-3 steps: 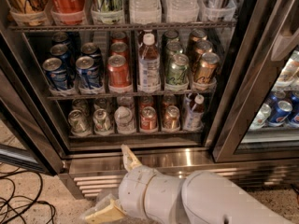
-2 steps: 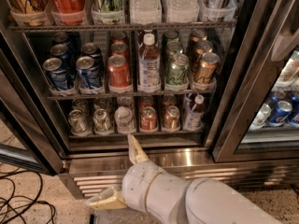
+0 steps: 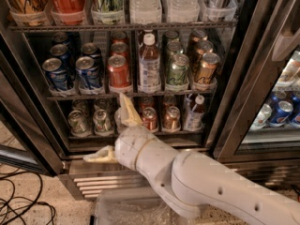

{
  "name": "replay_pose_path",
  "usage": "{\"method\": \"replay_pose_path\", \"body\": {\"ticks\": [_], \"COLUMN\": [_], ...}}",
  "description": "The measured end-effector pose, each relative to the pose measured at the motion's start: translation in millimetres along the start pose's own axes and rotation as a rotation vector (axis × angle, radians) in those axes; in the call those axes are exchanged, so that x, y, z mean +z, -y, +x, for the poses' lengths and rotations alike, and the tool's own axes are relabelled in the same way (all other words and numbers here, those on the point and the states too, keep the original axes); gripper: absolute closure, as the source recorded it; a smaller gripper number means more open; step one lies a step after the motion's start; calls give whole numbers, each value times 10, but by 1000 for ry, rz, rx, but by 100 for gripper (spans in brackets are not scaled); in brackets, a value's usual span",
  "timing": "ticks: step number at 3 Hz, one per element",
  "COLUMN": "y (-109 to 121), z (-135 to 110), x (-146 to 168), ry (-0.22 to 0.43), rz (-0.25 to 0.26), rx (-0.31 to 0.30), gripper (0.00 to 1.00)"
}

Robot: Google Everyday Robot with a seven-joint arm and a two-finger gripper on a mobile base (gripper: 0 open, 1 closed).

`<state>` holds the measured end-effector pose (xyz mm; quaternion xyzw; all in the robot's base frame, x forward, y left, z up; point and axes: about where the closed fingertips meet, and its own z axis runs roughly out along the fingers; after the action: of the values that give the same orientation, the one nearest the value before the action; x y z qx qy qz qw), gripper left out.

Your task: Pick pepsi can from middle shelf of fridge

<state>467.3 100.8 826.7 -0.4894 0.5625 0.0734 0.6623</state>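
So this one's at the approach stage, nothing grabbed yet. The claw (image 3: pixel 105 128) sits low in front of the open fridge (image 3: pixel 243 69), down at the level of the bottom rack. It's spread wide: one finger points up so its tip just overlaps the front edge of the middle shelf (image 3: pixel 164 94), the other sticks out left over the ribbed steel base. Nothing is between them.

The pepsi can (image 3: pixel 87 73) is on the middle shelf, left side. There are two lanes of blue cans there and I'm going with the front can of the right-hand lane, since it's nearer the claw. Right beside it is the red cola can (image 3: pixel 119 71), then a clear bottle (image 3: pixel 149 64), a green can (image 3: pixel 178 69) and a gold can (image 3: pixel 206 69) further right.

My read on the next move is that the claw needs to come up and shift a bit left, so it's level with the blue can's body rather than under the rack. It also looks rotated wrong for a side grip — I'd guess the wrist has to turn so the fingers straddle the can. It's a tight spot with a blue neighbour on the left and the red can on the right, so the fingers could easily nudge either one going in.
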Motion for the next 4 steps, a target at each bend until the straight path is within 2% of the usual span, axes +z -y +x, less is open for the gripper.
{"method": "replay_pose_path", "body": {"ticks": [1,2,3,4], "y": [31,-127,-325,-632], "z": [-72,-280,-380,-608], "x": [464,797,972,1063], "ry": [95,185,239,255], "rz": [33,70,122,133], "rx": [49,167,329,440], "gripper": [0,0,0,0]}}
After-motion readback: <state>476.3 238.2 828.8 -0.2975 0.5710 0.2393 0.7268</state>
